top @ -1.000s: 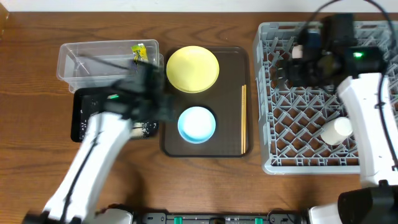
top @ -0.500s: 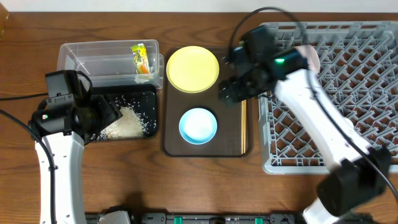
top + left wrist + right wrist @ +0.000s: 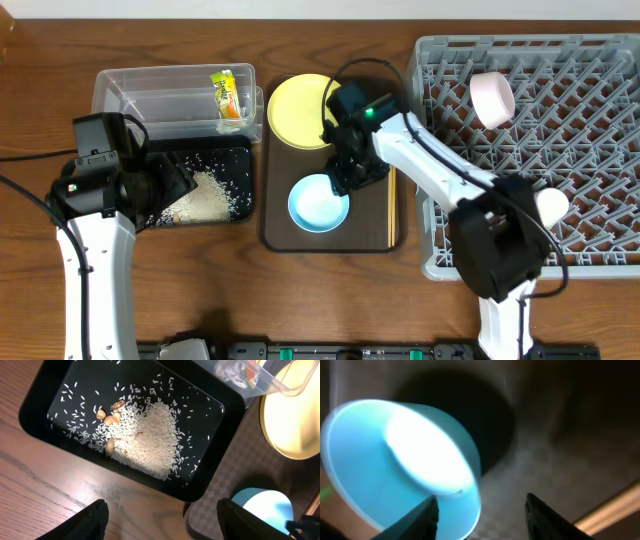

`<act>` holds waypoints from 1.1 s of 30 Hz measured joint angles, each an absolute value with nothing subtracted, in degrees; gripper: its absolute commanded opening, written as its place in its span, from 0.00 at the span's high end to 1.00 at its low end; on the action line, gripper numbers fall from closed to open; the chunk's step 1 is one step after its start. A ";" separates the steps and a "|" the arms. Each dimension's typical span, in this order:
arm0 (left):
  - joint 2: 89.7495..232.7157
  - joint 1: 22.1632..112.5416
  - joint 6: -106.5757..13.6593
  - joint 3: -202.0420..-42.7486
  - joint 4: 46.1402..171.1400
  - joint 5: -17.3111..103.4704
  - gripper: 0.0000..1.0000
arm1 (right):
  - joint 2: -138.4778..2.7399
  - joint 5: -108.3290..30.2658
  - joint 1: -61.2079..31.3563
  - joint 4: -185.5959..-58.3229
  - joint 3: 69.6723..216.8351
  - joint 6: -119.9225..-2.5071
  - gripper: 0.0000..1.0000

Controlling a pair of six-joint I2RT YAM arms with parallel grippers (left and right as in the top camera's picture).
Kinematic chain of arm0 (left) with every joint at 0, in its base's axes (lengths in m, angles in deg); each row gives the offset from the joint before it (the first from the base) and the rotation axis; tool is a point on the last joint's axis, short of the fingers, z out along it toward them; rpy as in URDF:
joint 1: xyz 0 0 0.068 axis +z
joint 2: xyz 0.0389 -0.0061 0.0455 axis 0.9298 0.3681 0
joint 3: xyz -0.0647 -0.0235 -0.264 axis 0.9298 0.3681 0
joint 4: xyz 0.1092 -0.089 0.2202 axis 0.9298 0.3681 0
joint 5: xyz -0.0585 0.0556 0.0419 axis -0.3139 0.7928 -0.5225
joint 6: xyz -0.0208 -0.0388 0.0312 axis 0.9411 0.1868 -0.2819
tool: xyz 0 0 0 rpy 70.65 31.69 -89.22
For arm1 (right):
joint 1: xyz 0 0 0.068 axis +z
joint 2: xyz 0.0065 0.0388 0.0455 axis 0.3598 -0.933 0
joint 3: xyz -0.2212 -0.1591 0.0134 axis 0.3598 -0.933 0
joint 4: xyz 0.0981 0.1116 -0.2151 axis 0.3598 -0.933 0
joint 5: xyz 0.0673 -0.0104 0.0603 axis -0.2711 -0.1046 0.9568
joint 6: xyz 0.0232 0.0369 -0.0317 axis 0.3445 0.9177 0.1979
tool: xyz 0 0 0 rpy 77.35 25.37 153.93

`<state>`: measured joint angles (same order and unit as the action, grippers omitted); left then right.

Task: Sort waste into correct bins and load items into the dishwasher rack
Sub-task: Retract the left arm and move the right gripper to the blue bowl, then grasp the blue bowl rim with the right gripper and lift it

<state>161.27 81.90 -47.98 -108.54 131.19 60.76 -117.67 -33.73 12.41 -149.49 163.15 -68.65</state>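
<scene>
The light blue bowl (image 3: 318,203) stands on the brown serving tray (image 3: 375,100), in front of the yellow plate (image 3: 298,110). My right gripper (image 3: 350,177) hangs over the bowl's far right rim. In the right wrist view the bowl (image 3: 395,460) has its wall between the jaws of that gripper (image 3: 480,517), which stand apart, open. The chopsticks (image 3: 391,200) lie along the tray's right side. My left gripper (image 3: 161,520) is open over the black tray (image 3: 60,405), which holds rice scraps (image 3: 147,440). The wrapper (image 3: 226,92) lies in the clear tub (image 3: 150,95).
The grey rack (image 3: 590,150) fills the right side. A pinkish bowl (image 3: 492,98) leans in its far left part and a white cup (image 3: 552,205) lies near its middle. The right arm crosses from the rack's left edge to the serving tray.
The right arm swung from the rack over to the blue bowl and its jaws narrowed. The left arm pulled back over the black tray a second ago and has held still since.
</scene>
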 measured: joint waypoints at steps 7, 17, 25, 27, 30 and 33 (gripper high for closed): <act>161.27 81.90 -47.98 -108.54 131.23 60.74 0.27 | -119.94 -33.80 12.41 -148.15 163.15 -67.68 0.96; 161.27 81.90 -47.98 -108.54 131.54 60.74 0.27 | -119.94 -34.89 12.41 -148.48 163.15 -65.00 0.99; 161.27 81.90 -47.98 -108.54 131.54 60.76 0.27 | -119.79 -35.74 12.41 -148.46 163.15 -63.95 0.99; 161.27 81.90 -47.98 -108.54 131.54 60.76 0.27 | -119.20 -37.25 12.41 -148.46 163.15 -63.82 0.99; 161.27 81.90 -47.98 -108.54 131.56 60.74 0.27 | -116.38 -41.10 12.41 -148.33 163.18 -63.75 0.99; 161.27 81.90 -47.98 -108.54 131.58 60.76 0.27 | -111.24 -45.80 12.19 -146.56 163.24 -63.62 0.99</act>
<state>161.27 81.90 -47.98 -108.54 131.58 60.76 -111.24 -45.80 12.19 -146.56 163.24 -63.62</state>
